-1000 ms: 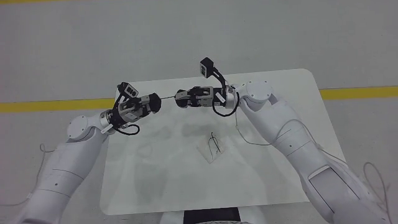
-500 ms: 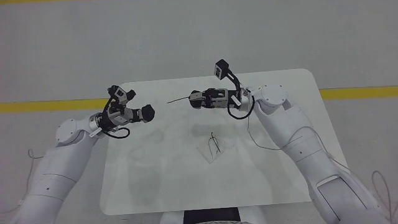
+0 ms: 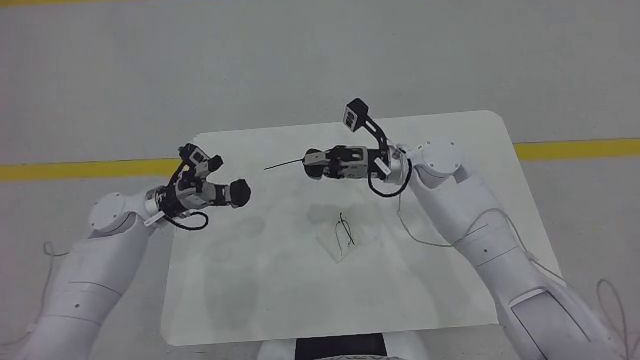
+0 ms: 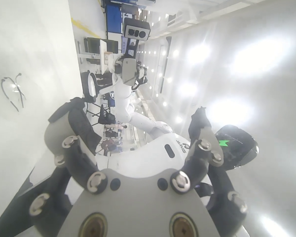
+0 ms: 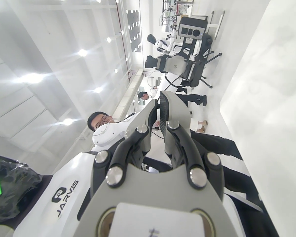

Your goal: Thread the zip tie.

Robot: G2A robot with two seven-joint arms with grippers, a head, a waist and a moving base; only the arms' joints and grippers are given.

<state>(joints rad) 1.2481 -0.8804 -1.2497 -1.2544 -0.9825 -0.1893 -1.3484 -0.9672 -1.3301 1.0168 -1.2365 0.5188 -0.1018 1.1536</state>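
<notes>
Top view: the right gripper (image 3: 308, 160) is clamped on one end of a thin dark zip tie (image 3: 283, 164). The tie sticks out above the white counter (image 3: 450, 260) toward the left gripper (image 3: 240, 193), which is well apart. Spare ties (image 3: 343, 230) lie nearer the robot.

Left wrist view: the left fingers (image 4: 76, 122) are spread, holding nothing.

Right wrist view: the right fingers (image 5: 172, 109) press nearly together.

The tie looks light and springy; a hold near its tip would likely steady it.

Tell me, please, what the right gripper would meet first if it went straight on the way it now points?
Probably the left gripper, facing it across a gap; its held zip tie would arrive first. Depth is unclear, so it might pass beside.
</notes>
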